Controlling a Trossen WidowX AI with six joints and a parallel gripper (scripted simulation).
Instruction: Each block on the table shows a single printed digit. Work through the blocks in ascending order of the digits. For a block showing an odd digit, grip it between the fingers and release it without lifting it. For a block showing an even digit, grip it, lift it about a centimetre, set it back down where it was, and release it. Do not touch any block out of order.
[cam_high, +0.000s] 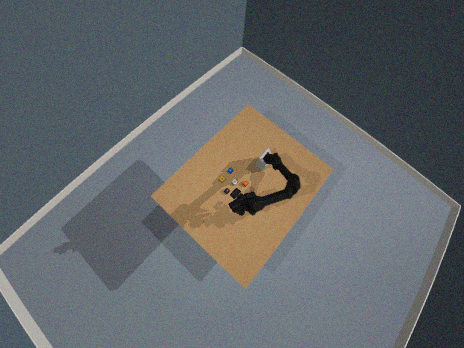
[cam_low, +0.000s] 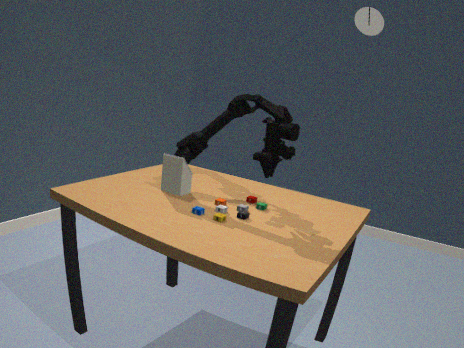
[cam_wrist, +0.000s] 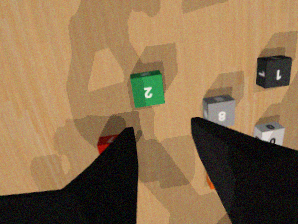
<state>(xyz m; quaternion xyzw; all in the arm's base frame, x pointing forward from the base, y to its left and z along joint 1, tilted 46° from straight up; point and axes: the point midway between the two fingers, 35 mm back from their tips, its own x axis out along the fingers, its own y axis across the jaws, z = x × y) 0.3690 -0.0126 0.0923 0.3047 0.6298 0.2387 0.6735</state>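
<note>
The claw (cam_high: 240, 204) (cam_low: 268, 175) (cam_wrist: 162, 130) is released, its fingers parted with nothing between them, and it hangs above the table (cam_high: 245, 255) (cam_low: 125, 210) (cam_wrist: 30, 75). The green block (cam_low: 262, 206) (cam_wrist: 147, 90), showing a 2, sits on the tabletop, beyond the fingertips in the wrist view and apart from both. The red block (cam_low: 252, 199) (cam_wrist: 106, 144) is near it, partly hidden by one finger in that view.

The gray block (cam_low: 243, 208) (cam_wrist: 219, 111) shows an 8, and the black block (cam_high: 226, 191) (cam_low: 243, 215) (cam_wrist: 274, 72) a 1. Near them are the white block (cam_high: 234, 182) (cam_low: 221, 209) (cam_wrist: 269, 134) and the orange block (cam_high: 245, 184) (cam_low: 220, 202) (cam_wrist: 209, 181), with the yellow block (cam_high: 222, 179) (cam_low: 220, 218) and blue block (cam_high: 230, 170) (cam_low: 198, 211) on the group's outer side.

All eight blocks lie well in from the table edges. Bare wood separates green from gray, leaving a gap on green's facing side; gray and black have less room between them than that. A pale upright piece (cam_high: 266, 152) (cam_low: 176, 175) stands by the arm's base, well apart from the green block.
</note>
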